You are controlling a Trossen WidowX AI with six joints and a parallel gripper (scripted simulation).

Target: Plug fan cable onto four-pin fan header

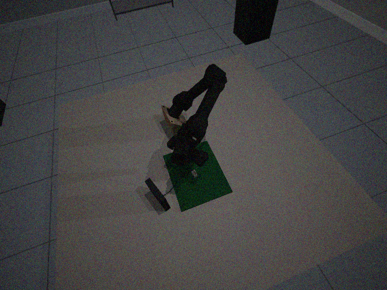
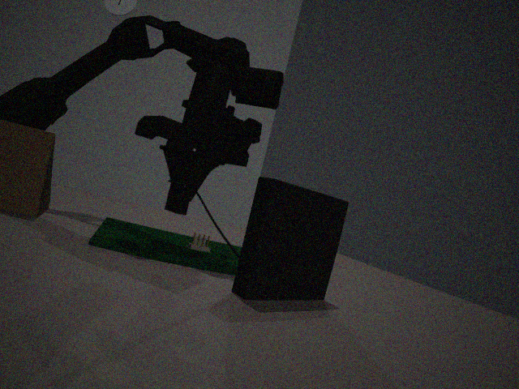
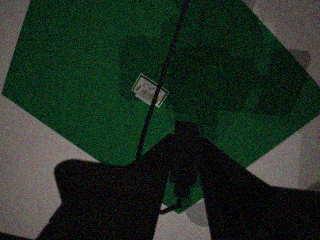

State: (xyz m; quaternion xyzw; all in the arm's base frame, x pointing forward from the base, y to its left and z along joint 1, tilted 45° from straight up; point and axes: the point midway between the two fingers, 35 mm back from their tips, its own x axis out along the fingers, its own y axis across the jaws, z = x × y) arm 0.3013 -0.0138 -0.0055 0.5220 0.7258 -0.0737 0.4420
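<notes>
My gripper (image 2: 178, 201) (image 3: 186, 141) is shut on the fan's dark plug (image 3: 183, 186), holding it upright above the green board (image 1: 206, 190) (image 2: 138, 238) (image 3: 65, 75), with a visible gap below in the exterior view. The four-pin header (image 1: 194, 173) (image 2: 200, 242) (image 3: 150, 91) is pale, with bare pins pointing up; it is lower and to the right of the fingertips in the exterior view, and up and left of the plug in the wrist view. The cable (image 2: 216, 224) (image 3: 172, 50) runs from the fingers to the fan and crosses over the header in the wrist view. My arm hides the fingertips in the top view.
The dark, slab-like fan (image 1: 156, 193) (image 2: 291, 246) stands on edge beside the board. A brown wooden block (image 1: 172, 119) (image 2: 25, 167) stands near the arm, off the board's other end. A tall dark box (image 1: 254, 22) is far back on the tiled floor.
</notes>
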